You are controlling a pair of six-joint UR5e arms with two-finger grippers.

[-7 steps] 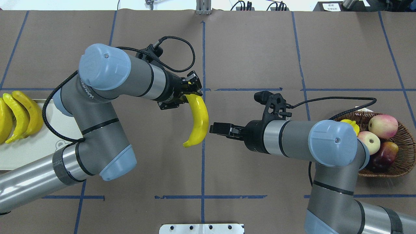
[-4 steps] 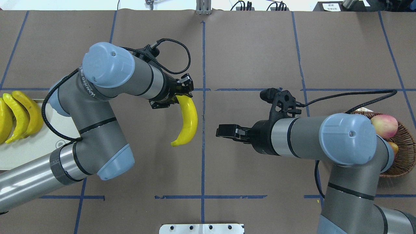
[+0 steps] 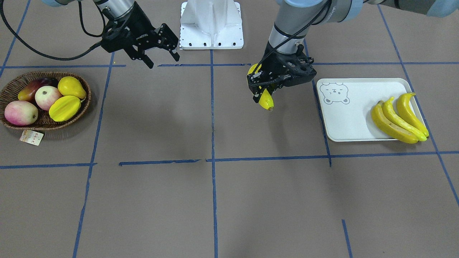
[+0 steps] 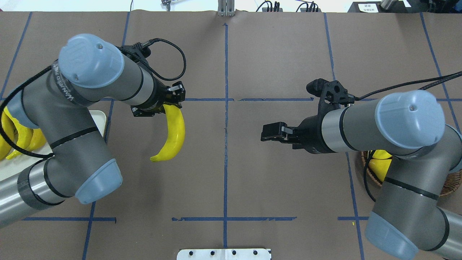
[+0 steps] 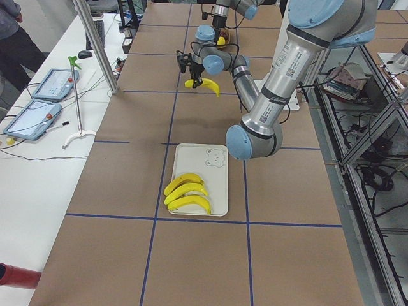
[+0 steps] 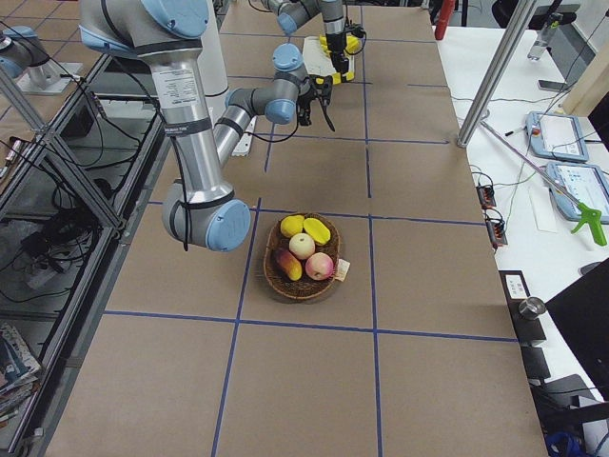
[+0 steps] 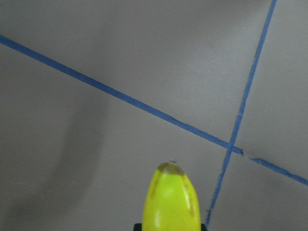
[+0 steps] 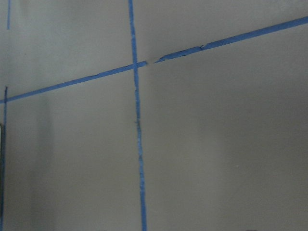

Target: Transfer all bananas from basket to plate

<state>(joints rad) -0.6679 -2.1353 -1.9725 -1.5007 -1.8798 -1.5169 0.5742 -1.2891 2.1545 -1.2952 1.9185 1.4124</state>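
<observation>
My left gripper [image 4: 174,98] is shut on the blunt end of a yellow banana [image 4: 173,133] and holds it above the table, between the centre line and the plate [image 3: 344,118]. The banana also shows in the front view [image 3: 266,101] and as a tip in the left wrist view [image 7: 171,202]. Three bananas [image 3: 398,116] lie side by side on the plate's far end. My right gripper [image 3: 163,60] is open and empty, above the table near the robot's base. The wicker basket [image 3: 43,123] holds no banana that I can see.
The basket holds a yellow pear [image 3: 71,87], a ridged yellow fruit [image 3: 64,108], two pink-green apples and a dark red fruit. A paper tag [image 3: 31,137] lies by its rim. The white robot base [image 3: 211,25] stands at the table's edge.
My left arm has carried the banana leftward toward the plate. My right arm has drawn back to the right, and its elbow now covers most of the basket in the overhead view.
</observation>
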